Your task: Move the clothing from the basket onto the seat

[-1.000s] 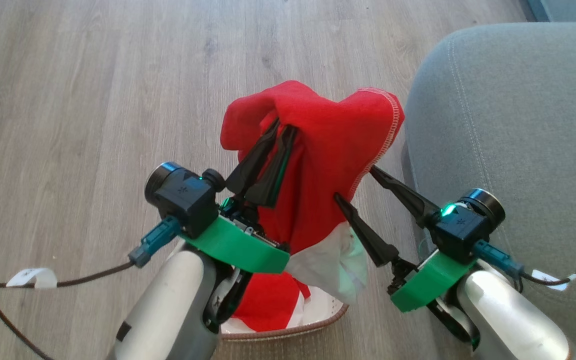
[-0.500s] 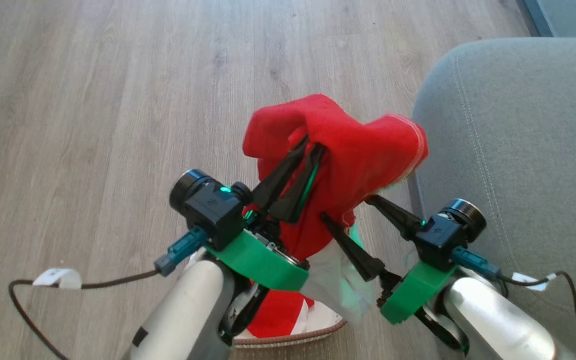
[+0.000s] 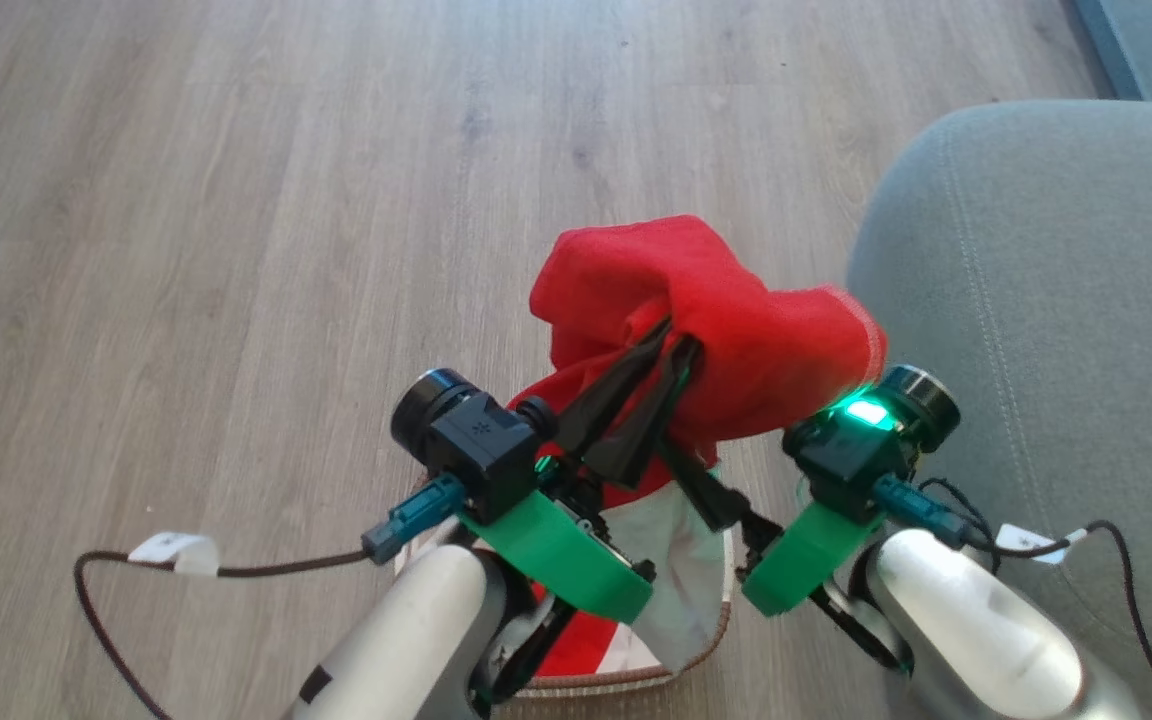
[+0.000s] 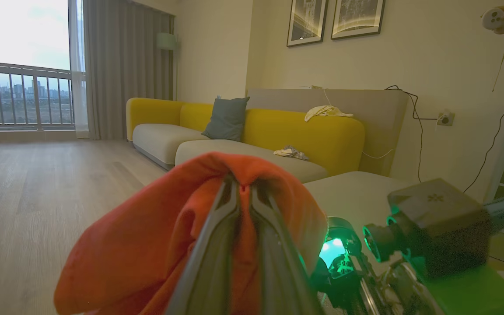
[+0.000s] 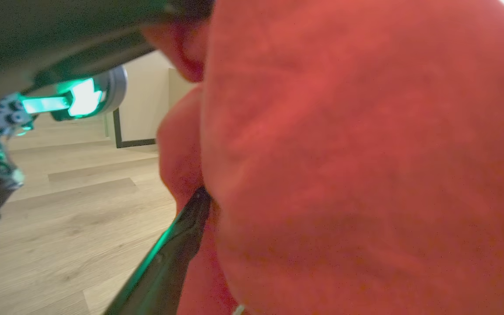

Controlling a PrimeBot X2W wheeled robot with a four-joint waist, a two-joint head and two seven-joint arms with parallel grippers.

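Note:
A red garment of the clothing [image 3: 726, 330] hangs bunched from my left gripper [image 3: 678, 338], which is shut on a fold of it; the left wrist view shows the same pinch [image 4: 243, 188]. Its white lining [image 3: 681, 570] trails down toward the basket [image 3: 711, 640] at the bottom edge, where more red cloth [image 3: 576, 650] lies. My right gripper [image 3: 741, 450] stands open just right of it, fingertips under the draped cloth, with one finger [image 3: 704, 490] showing. In the right wrist view one finger [image 5: 182, 236] touches the red cloth [image 5: 344, 166]. The grey seat [image 3: 1036, 300] is to the right.
Wood floor [image 3: 286, 200] stretches ahead and to the left. Cables with white tags [image 3: 176, 550] trail from both wrists [image 3: 1026, 540]. In the left wrist view a yellow sofa [image 4: 304, 131] and a wall stand behind the seat.
The camera has shifted. My left gripper has carried the garment right, toward the seat. The two arms are closer together, and the cloth now drapes over my right gripper's fingers.

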